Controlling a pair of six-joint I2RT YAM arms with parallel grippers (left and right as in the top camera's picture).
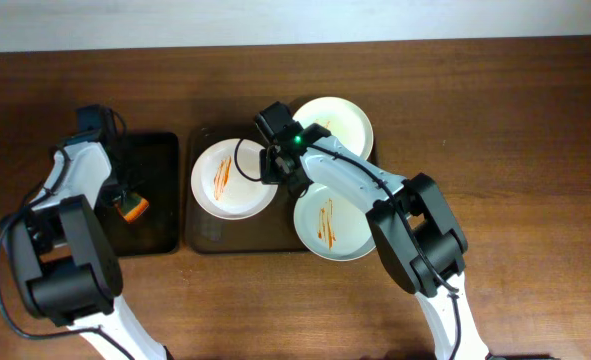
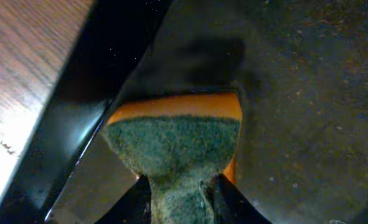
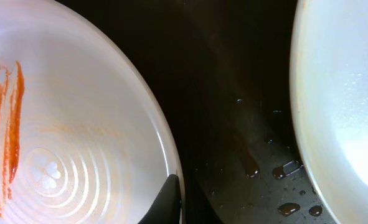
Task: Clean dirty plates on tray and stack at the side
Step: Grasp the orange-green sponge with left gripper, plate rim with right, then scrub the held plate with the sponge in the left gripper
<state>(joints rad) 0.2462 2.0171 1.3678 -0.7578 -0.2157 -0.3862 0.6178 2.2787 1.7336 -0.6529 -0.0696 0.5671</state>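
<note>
Left white round shallow plate (image 1: 233,178) and near-right pale plate (image 1: 330,228) both carry orange-red sauce streaks. The far-right pale plate (image 1: 335,122) shows some too. All three lie on the large brown translucent rectangular tray (image 1: 207,238) at table centre, so none looks wiped, three remain, and no side stack is begun. The right gripper (image 1: 275,165) sits at the left plate's rim with one finger (image 3: 167,200) over its edge, its opening not discernible. The left gripper (image 1: 125,203), over the smaller black tray (image 1: 155,230), is closing on an orange sponge with green scouring face (image 2: 174,146).
</note>
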